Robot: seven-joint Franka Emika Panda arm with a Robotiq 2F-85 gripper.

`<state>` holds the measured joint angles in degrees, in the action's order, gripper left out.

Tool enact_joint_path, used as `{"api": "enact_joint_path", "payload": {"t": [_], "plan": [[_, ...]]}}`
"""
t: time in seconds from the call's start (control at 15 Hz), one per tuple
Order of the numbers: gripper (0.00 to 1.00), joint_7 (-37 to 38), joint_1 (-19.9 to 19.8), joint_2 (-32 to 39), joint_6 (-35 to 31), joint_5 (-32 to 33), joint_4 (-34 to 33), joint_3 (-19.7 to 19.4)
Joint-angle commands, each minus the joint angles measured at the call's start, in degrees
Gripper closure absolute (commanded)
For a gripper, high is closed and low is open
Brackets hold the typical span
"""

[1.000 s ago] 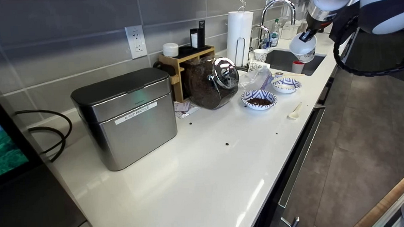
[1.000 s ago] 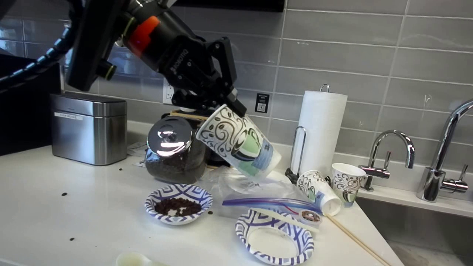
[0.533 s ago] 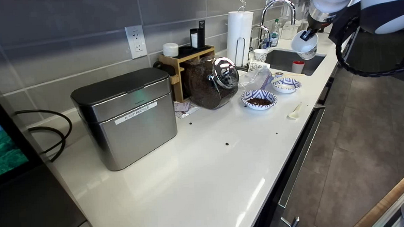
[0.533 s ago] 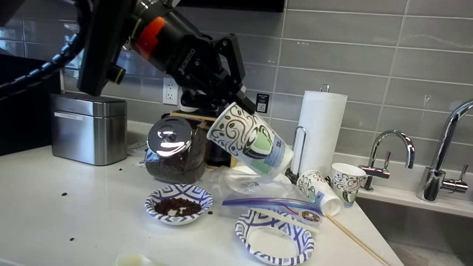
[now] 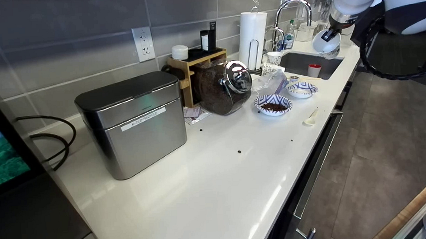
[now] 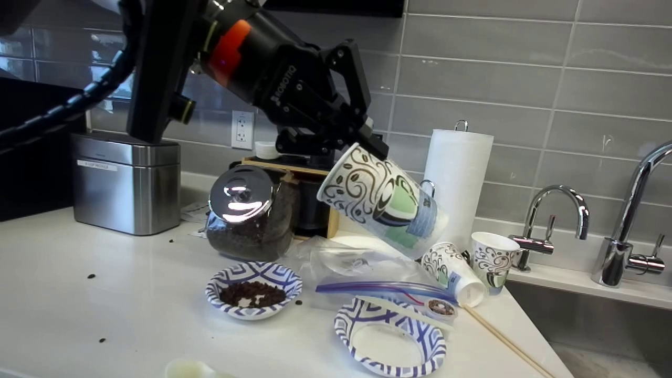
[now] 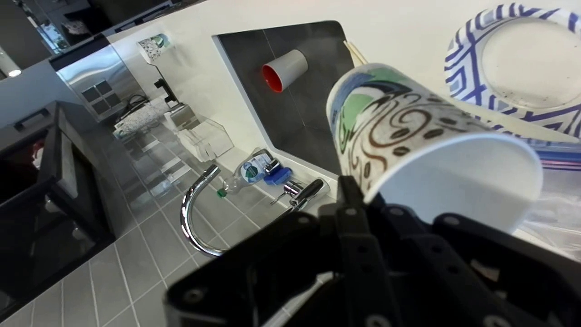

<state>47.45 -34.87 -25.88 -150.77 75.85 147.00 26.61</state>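
The gripper (image 7: 363, 196) is clamped on the rim of the cup (image 6: 388, 205), pinching its wall with one finger inside and one outside. The cup hangs in the air above the counter (image 6: 131, 315); in an exterior view it is tipped, mouth toward 10 o'clock and base toward 4. With the cup as the clock's centre there, the bowl of dark bits (image 6: 287, 283) lies at 8, the other bowl (image 6: 388, 346) at 6, the standing cup (image 6: 493, 260) at 4 and the towel roll (image 6: 463, 178) between 2 and 3. The step in hand looks like carrying the cup at a slant; its inner bottom is hidden, so whether it holds anything cannot be told. The next move seems to call for a steady pinch, since only the rim is gripped, and slow turning; any setting down would need the cup levelled first.
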Motion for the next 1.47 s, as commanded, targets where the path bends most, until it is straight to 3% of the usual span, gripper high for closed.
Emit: {"api": "enact_joint_path", "payload": {"t": [0.0, 0.33, 0.4, 0.47, 0.6, 0.73, 1.0, 1.4], "plan": [[0.99, 8.9, -2.9, 1.3, 1.8, 9.3, -1.6, 3.1], [0.99, 19.7, -4.9, 3.5, 9.3, 20.5, -2.3, 7.3], [0.99, 20.2, 7.8, 7.3, 17.0, 24.1, -2.3, -2.9], [0.99, 21.0, 9.5, 8.1, 20.0, 25.7, -2.1, -4.2], [0.99, 21.9, 17.6, 10.7, 26.0, 28.1, -2.2, -11.1], [0.99, 23.1, 22.9, 12.9, 28.6, 29.2, -2.6, -16.3], [0.96, 22.0, 29.0, 13.0, 29.0, 28.1, -2.2, -22.4], [0.99, 23.5, 30.0, 15.9, 31.7, 29.4, -3.8, -22.8]]}}
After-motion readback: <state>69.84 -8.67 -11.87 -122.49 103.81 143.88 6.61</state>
